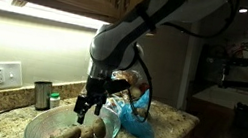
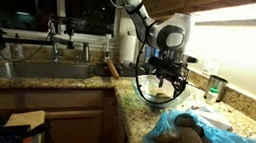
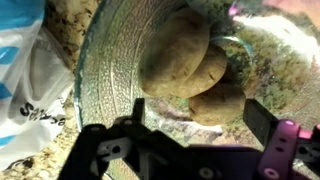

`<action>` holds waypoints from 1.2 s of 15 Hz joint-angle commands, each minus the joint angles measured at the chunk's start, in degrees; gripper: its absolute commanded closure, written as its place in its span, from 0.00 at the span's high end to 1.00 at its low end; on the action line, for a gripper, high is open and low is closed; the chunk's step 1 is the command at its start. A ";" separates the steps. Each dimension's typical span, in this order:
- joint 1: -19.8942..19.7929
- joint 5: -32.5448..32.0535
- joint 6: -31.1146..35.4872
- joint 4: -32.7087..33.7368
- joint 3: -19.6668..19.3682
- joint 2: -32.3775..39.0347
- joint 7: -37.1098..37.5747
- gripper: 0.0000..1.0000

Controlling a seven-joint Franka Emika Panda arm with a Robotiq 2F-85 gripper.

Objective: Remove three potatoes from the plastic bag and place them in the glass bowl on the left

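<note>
The speckled brown granite countertop [image 1: 172, 116] carries a wide clear glass bowl [image 1: 44, 125], a crumpled blue plastic bag [image 1: 141, 126] just beside it, and a small dark metal cup [image 1: 42, 95].

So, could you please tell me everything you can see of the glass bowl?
The glass bowl is wide, shallow and of clear glass with a thin rim; the speckled granite counter shows through it. It stands upright on that counter, beside the blue plastic bag. Three brown potatoes lie piled together inside, on its bottom. The open gripper hangs above it, not touching.
</note>
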 commanded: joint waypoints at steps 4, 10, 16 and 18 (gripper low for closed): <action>1.62 -2.47 -6.72 -3.12 -0.92 -6.27 0.98 1.00; 2.14 -6.57 -10.13 -6.99 -1.94 -13.02 1.69 1.00; 1.60 -8.90 -13.69 -11.17 -3.28 -19.14 3.72 1.00; 1.26 -9.30 -14.36 -12.66 -3.97 -20.96 4.09 1.00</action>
